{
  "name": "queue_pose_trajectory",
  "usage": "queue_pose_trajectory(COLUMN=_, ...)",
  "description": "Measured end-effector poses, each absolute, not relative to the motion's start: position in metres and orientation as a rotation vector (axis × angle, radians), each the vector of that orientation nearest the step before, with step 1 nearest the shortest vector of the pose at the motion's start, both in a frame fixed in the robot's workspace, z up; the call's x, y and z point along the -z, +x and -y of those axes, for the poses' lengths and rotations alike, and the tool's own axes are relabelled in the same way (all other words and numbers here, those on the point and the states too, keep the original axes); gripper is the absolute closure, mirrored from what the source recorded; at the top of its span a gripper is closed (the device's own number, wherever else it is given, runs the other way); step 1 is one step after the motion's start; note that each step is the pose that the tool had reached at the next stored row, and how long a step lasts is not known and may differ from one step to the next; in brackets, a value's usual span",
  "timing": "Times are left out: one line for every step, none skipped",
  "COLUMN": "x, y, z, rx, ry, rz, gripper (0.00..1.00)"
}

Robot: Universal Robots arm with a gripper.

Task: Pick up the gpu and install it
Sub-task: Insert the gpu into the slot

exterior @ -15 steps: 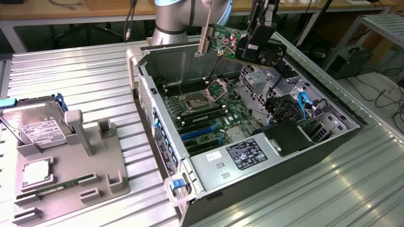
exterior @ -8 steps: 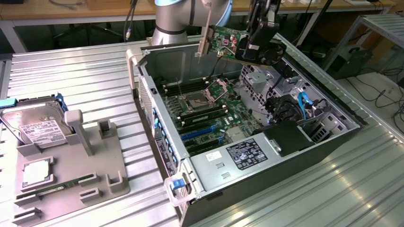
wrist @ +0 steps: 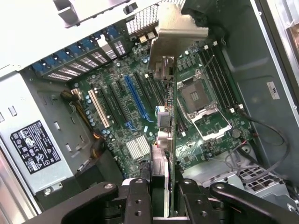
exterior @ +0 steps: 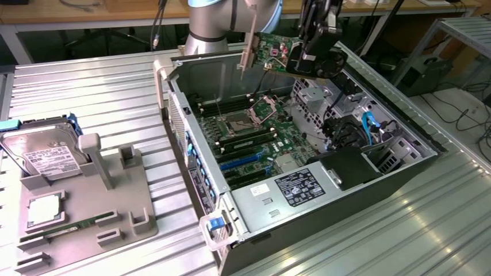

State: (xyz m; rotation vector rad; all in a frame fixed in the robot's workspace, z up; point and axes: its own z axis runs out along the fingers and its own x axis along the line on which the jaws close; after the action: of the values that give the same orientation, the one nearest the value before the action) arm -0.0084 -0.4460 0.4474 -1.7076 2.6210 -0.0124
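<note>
The gpu [exterior: 270, 53] is a thin green card with a silver bracket at one end, held in the air above the far side of the open computer case [exterior: 253, 204]. My gripper [exterior: 311, 57] is shut on its end away from the bracket. In the wrist view the gpu [wrist: 164, 93] runs edge-on away from my gripper [wrist: 161, 196], its silver bracket pointing toward the case's rear wall. Below it lies the green motherboard [wrist: 140, 93] with a blue slot [wrist: 135, 95] and several dark slots beside it.
The case lies on its side on a ribbed metal table [exterior: 92, 98]. At the exterior view's left, a grey fixture [exterior: 84, 213] holds a hard drive [exterior: 42, 152], a RAM stick [exterior: 69, 227] and a CPU. A power supply [exterior: 299, 187] and blue cables [exterior: 372, 129] sit inside the case.
</note>
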Motion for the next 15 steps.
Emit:
queue_pose_trajectory(x=-0.4474, y=-0.0084, z=0.446, rx=0.012, ry=-1.718, rz=-2.614, gripper=0.72)
queue_pose_trajectory(x=-0.4475, y=-0.0084, z=0.446, rx=0.012, ry=-1.729, rz=-2.607, gripper=0.72)
queue_pose_trajectory(x=-0.4474, y=-0.0084, z=0.4461, rx=0.012, ry=-1.739, rz=-2.6, gripper=0.72)
queue_pose_trajectory(x=-0.4474, y=-0.0084, z=0.4461, rx=0.012, ry=-1.753, rz=-2.591, gripper=0.72)
queue_pose_trajectory(x=-0.4474, y=-0.0084, z=0.4461, rx=0.012, ry=-1.77, rz=-2.579, gripper=0.72)
queue_pose_trajectory(x=-0.4474, y=-0.0084, z=0.4461, rx=0.012, ry=-1.78, rz=-2.572, gripper=0.72)
queue_pose_trajectory(x=-0.4474, y=-0.0084, z=0.4461, rx=0.012, ry=-1.791, rz=-2.565, gripper=0.72)
queue_pose_trajectory(x=-0.4474, y=-0.0084, z=0.4461, rx=0.012, ry=-1.796, rz=-2.561, gripper=0.72)
queue_pose_trajectory(x=-0.4475, y=-0.0084, z=0.4461, rx=0.011, ry=-1.853, rz=-2.52, gripper=0.72)
queue_pose_trajectory(x=-0.4474, y=-0.0084, z=0.4461, rx=0.011, ry=-1.902, rz=-2.482, gripper=0.72)
queue_pose_trajectory(x=-0.4475, y=-0.0084, z=0.4461, rx=0.011, ry=-1.912, rz=-2.475, gripper=0.72)
queue_pose_trajectory(x=-0.4474, y=-0.0084, z=0.4461, rx=0.011, ry=-1.925, rz=-2.465, gripper=0.72)
queue_pose_trajectory(x=-0.4474, y=-0.0084, z=0.4461, rx=0.01, ry=-1.937, rz=-2.455, gripper=0.72)
queue_pose_trajectory(x=-0.4474, y=-0.0084, z=0.4461, rx=0.01, ry=-1.951, rz=-2.445, gripper=0.72)
queue_pose_trajectory(x=-0.4474, y=-0.0084, z=0.4461, rx=0.01, ry=-1.965, rz=-2.433, gripper=0.72)
